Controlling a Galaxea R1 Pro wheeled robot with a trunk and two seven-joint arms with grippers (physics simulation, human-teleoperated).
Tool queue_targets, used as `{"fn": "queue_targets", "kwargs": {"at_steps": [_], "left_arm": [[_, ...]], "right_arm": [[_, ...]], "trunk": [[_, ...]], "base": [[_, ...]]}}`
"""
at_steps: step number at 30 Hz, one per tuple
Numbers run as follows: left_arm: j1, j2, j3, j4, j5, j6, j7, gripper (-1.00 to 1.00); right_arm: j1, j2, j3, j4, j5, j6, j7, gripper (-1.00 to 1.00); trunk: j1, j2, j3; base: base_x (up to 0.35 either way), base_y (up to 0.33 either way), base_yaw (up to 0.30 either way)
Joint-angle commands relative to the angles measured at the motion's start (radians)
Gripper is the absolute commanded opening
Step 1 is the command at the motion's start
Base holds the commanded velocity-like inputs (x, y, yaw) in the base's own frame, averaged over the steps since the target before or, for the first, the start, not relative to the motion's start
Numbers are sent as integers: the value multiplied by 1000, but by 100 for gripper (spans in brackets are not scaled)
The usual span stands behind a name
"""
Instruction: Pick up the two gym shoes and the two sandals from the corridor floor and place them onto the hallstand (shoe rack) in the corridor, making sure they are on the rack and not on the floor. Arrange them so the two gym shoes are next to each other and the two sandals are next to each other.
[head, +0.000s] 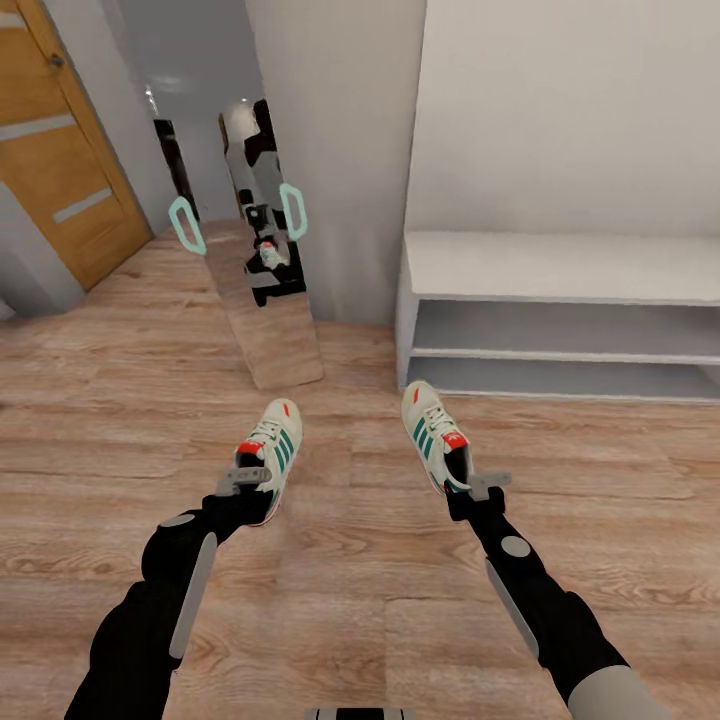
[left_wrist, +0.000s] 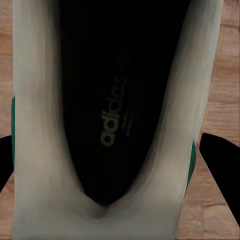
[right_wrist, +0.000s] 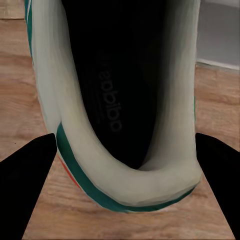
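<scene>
Nearest the robot, the left gripper (head: 243, 483) pinches the heel of the left gym shoe (head: 272, 455), and the right gripper (head: 478, 490) likewise clamps the right gym shoe (head: 435, 435), both above the wood-plank floor (head: 360, 560). Beyond stands the white hallstand (head: 560, 265), with a leaning mirror (head: 262, 250) to its left.

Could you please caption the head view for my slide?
Each gripper at the heel of a gym shoe, left and right, before the empty hallstand.
</scene>
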Motion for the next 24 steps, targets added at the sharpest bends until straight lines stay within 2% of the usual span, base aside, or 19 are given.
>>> {"fn": "queue_targets", "kwargs": {"at_steps": [1, 7, 17, 24], "left_arm": [[0, 0, 0, 0, 0, 0, 0, -100], [0, -1, 0, 0, 0, 0, 0, -100], [0, -1, 0, 0, -1, 0, 0, -100], [0, -2, 0, 0, 0, 0, 0, -100]], "right_arm": [[0, 0, 0, 0, 0, 0, 1, -100], [0, 0, -1, 0, 0, 0, 1, -100], [0, 0, -1, 0, 0, 0, 1, -100], [0, 0, -1, 0, 0, 0, 1, -100]], "trunk": [[0, 0, 0], [0, 0, 0], [0, 0, 0], [0, 0, 0]], "base": [[336, 0, 300], [321, 114, 300], [293, 206, 299], [222, 258, 82]]}}
